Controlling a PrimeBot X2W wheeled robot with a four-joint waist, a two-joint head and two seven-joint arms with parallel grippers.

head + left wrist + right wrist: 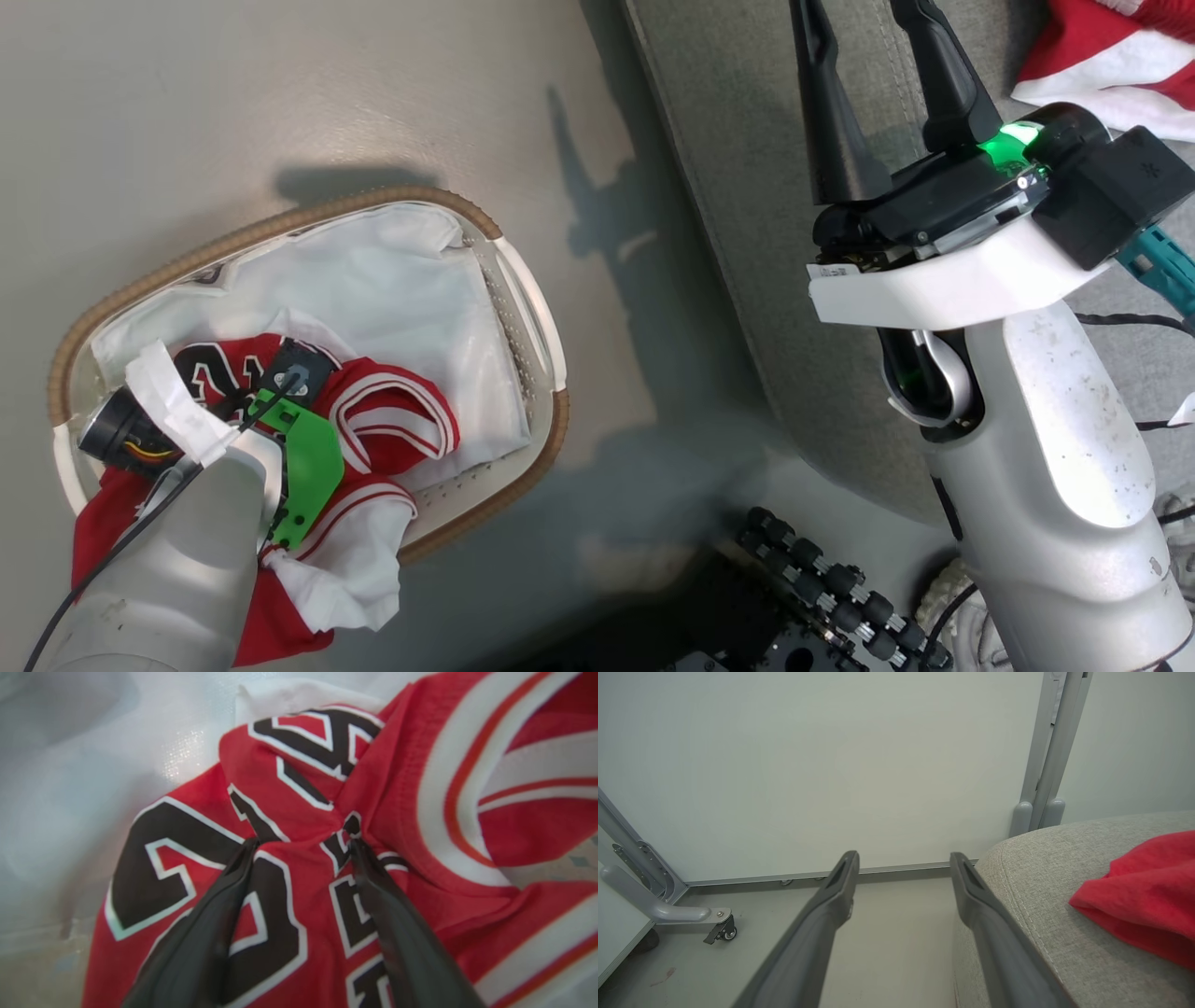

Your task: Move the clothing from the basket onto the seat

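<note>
Left gripper (303, 844) spread wide, tips dug into jersey (299, 812) inside basket (523, 308), probably to pinch the bunched fold. Right of basket, right gripper (903, 858) wide, empty, parked over seat (747, 233) near another red garment (1102, 65).

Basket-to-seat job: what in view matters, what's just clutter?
Job: jersey, basket, seat, red garment on seat, left claw open on jersey.
Clutter: white liner, wheeled panel foot.
</note>
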